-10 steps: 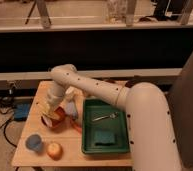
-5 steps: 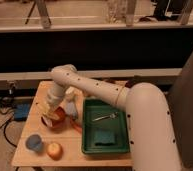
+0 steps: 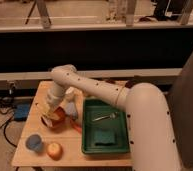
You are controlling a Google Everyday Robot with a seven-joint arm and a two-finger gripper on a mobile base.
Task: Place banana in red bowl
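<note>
The red bowl (image 3: 58,119) sits on the wooden table (image 3: 40,95), left of the green tray. My gripper (image 3: 49,111) hangs directly over the bowl's left side at the end of the white arm (image 3: 90,89). A pale-yellow shape, the banana (image 3: 48,115), shows at the gripper's tip, at the bowl's rim. I cannot tell whether it is held or resting in the bowl.
A green rectangular tray (image 3: 122,145) right of the bowl holds a fork (image 3: 105,118) and a green sponge (image 3: 104,136). A blue cup (image 3: 34,143) and a round yellow-orange fruit (image 3: 54,150) stand near the front edge. A white cup (image 3: 70,93) is behind the bowl.
</note>
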